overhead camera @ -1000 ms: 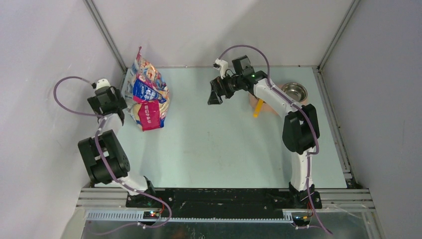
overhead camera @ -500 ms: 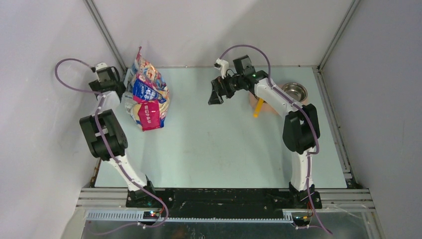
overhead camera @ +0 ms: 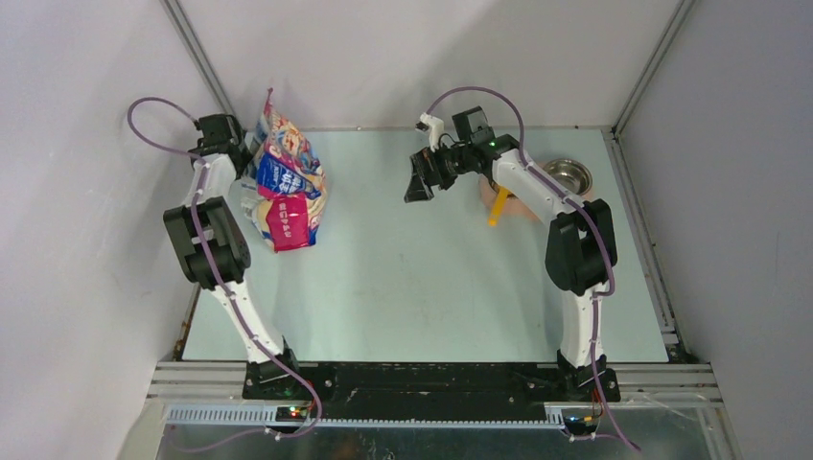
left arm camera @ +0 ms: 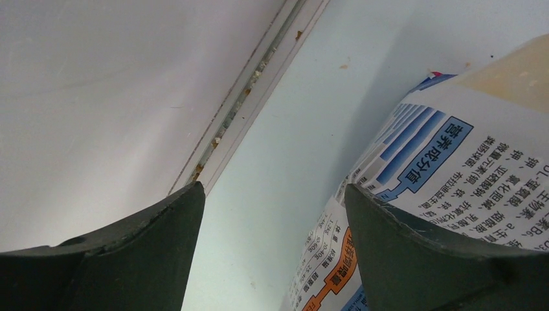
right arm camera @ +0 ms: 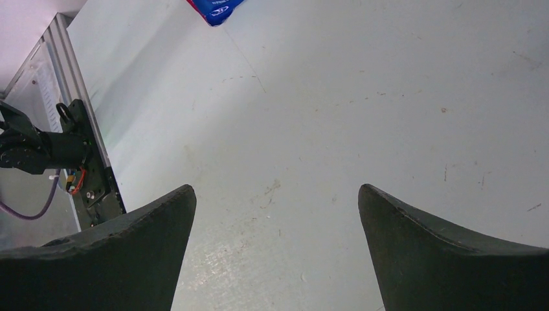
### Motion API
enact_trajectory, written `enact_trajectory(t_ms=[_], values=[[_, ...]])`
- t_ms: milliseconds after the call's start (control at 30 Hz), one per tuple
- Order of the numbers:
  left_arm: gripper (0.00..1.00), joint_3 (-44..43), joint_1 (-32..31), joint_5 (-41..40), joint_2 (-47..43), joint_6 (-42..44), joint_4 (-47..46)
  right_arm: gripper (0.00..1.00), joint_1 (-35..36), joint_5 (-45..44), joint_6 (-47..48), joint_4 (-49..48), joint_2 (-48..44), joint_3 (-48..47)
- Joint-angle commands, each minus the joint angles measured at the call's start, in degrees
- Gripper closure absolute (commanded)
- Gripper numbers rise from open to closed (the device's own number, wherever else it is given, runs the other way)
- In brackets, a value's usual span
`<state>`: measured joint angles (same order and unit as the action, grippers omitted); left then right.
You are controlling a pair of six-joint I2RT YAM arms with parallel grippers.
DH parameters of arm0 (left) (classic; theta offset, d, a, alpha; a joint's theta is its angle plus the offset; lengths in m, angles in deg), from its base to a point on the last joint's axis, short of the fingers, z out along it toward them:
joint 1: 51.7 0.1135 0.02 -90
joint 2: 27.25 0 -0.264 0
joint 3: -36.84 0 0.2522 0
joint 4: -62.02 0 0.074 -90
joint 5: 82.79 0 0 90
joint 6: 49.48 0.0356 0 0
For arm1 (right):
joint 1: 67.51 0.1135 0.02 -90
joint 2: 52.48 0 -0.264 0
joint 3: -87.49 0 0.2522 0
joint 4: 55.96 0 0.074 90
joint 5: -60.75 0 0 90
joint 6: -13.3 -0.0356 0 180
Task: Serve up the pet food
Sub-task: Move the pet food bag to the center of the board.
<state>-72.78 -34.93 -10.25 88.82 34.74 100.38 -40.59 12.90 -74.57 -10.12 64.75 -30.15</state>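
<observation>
No kibble shows in any view. The glossy pink-and-blue bag (overhead camera: 283, 182) stands at the far left of the table. My left gripper (overhead camera: 233, 146) is open at the bag's far left side, close to the wall. In the left wrist view the gripper (left arm camera: 275, 194) is open, with the bag's printed back (left arm camera: 453, 155) right beside its right finger (left arm camera: 414, 259) and bare table between the jaws. My right gripper (overhead camera: 419, 182) is open and empty, held above the table's far middle; it shows open in the right wrist view (right arm camera: 277, 194).
A steel bowl (overhead camera: 568, 175) sits at the far right. A yellow scoop (overhead camera: 498, 206) lies by a pinkish object (overhead camera: 511, 203) under my right arm. The wall rail (left arm camera: 249, 91) runs close to my left gripper. The bag's corner (right arm camera: 217, 9) shows in the right wrist view.
My left arm has swung its wrist toward the far side and to the right, up against the bag's far left. My right arm has barely moved.
</observation>
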Motion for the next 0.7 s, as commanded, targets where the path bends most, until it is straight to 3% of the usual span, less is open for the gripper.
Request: enact_trajectory(t_ms=[0, 167, 467, 667], values=[[0.13, -2.48, -3.83, 12.74, 2.87, -0.7, 6.61, 0.01, -0.02, 1.83, 0.07, -0.41, -0.66, -3.09], [0.14, -3.84, -7.06, 18.67, 3.71, 1.92, 8.28, 0.01, -0.28, 2.38, -0.32, -0.03, -0.49, -3.68], [0.13, -9.89, -10.62, 18.26, 9.56, 2.82, 13.3, 0.01, -0.57, 4.08, -1.82, -1.0, 0.37, -3.83], [0.13, -14.67, -13.37, 22.66, 12.65, 4.4, 16.61, 0.01, -0.3, 4.43, -1.87, -0.32, 1.05, -4.97]])
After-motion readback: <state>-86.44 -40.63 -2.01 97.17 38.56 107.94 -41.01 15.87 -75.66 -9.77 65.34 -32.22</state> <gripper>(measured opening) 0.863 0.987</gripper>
